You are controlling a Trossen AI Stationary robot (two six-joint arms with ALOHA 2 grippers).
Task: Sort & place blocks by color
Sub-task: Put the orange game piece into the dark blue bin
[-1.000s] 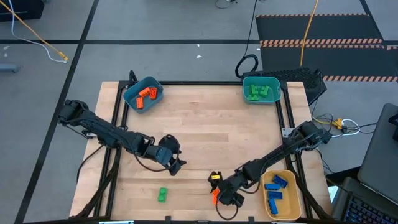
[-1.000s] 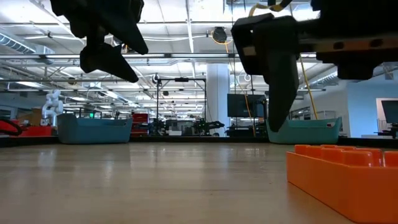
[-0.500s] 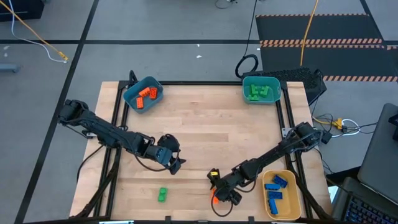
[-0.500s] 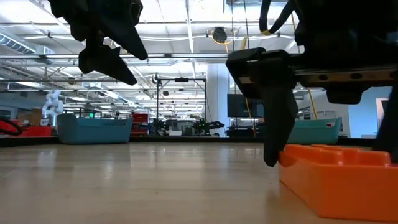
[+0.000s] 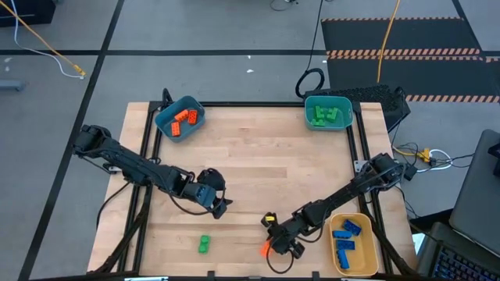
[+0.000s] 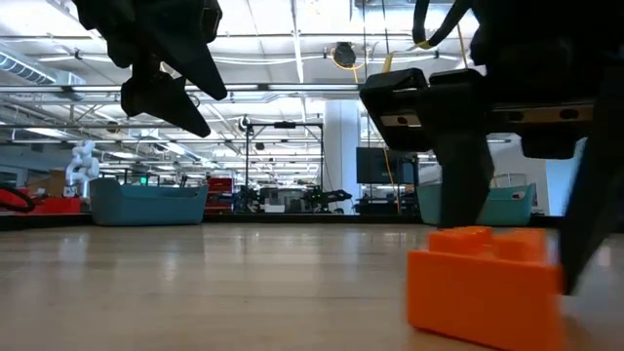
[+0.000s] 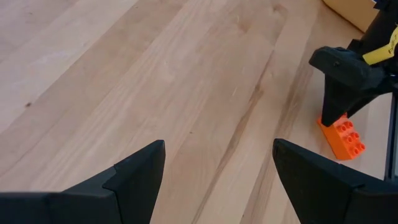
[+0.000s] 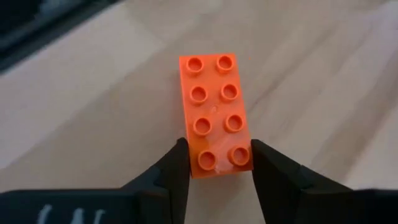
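The right gripper (image 8: pixel 214 163) was down at the near edge of the table (image 5: pixel 258 156), its fingers (image 8: pixel 174 168) clamped on the end of an orange brick (image 8: pixel 215 112) that rested on the wood. The left gripper (image 7: pixel 217 168) hung above the table's middle, fingers apart, holding nothing. A green brick (image 5: pixel 204 244) lay alone near the front edge. Other bricks sat sorted in the bins: orange (image 5: pixel 183 120), green (image 5: pixel 326 115) and blue (image 5: pixel 346 236).

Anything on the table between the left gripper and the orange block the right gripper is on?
No. In the left wrist view only bare wood lies between the left gripper and the orange block, where the right gripper stands.
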